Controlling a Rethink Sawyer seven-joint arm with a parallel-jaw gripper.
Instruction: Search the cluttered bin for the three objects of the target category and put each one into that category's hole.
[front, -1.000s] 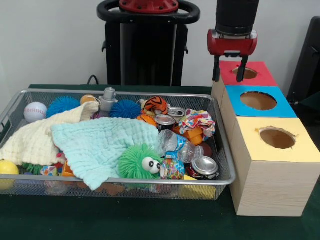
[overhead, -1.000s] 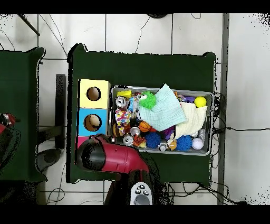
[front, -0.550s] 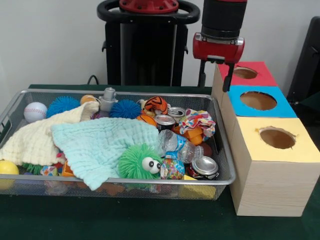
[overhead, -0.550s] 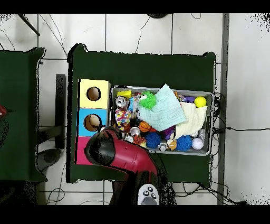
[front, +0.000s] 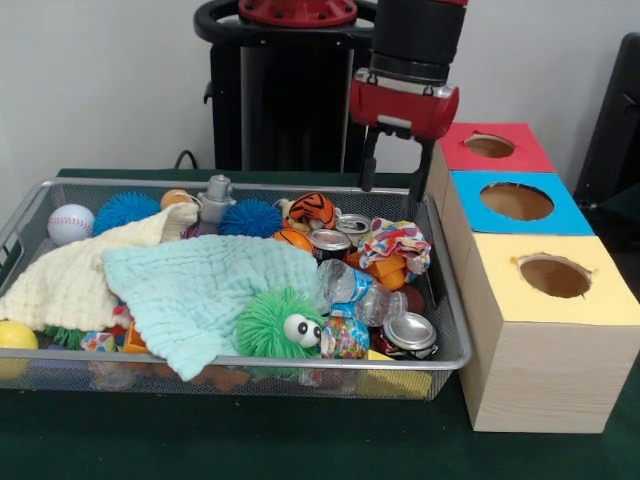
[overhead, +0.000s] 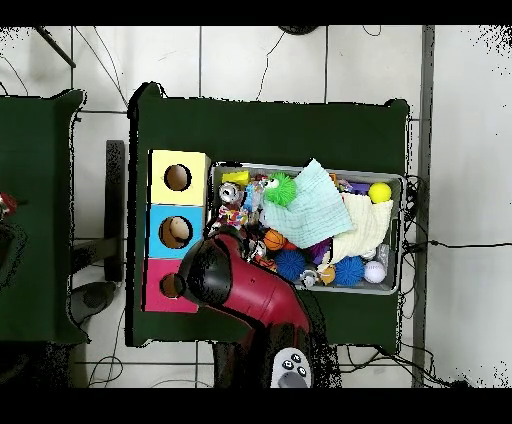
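My gripper hangs open and empty over the far right corner of the wire bin, just left of the red box. Below it lie a colourful frilly cloth and two cans; a third can sits at the front right by a plastic bottle. In the overhead view the red arm covers the gripper and that corner of the bin.
Three boxes with round holes stand right of the bin: red, blue and yellow. A mint cloth and a cream cloth cover much of the bin. Balls, a green fuzzy toy and a tiger toy crowd the rest.
The gripper has moved left from above the red box's hole to over the bin's far right corner. It stays open. Nothing in the bin has shifted.
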